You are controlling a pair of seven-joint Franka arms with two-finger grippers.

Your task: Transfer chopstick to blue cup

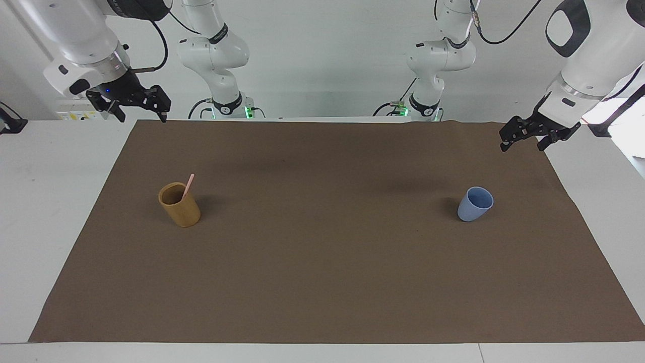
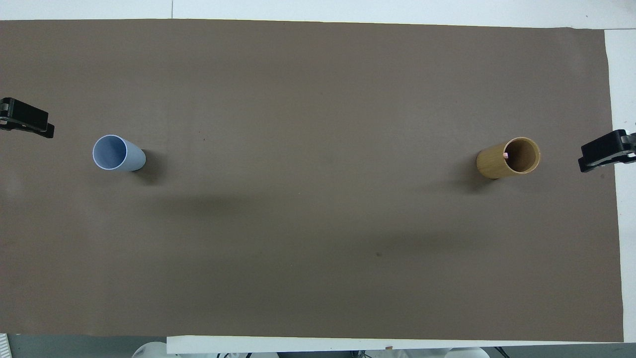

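We see the chopstick (image 1: 189, 185) standing in the tan cup (image 1: 179, 205). It leans on the cup's rim, and its pink top pokes out above it. From above, only its tiny pink tip (image 2: 505, 155) shows at the rim of the tan cup (image 2: 508, 158). This cup stands upright toward the right arm's end of the table.

The blue cup (image 1: 475, 203) stands upright too, well apart from the tan cup, toward the left arm's end. We look into the blue cup (image 2: 118, 153) from above and see nothing in it. Both cups sit on a big brown mat (image 1: 327, 262) on the white table (image 1: 45, 212). Between the two cups we see only bare mat, so nothing stands in the way.

The right gripper (image 1: 138, 103) hangs in the air near the middle of the mat's short edge at the right arm's end, with its fingers apart and nothing in them. The left gripper (image 1: 526, 135) hangs near the middle of the mat's other short edge, fingers apart too, holding nothing. Both arms wait.
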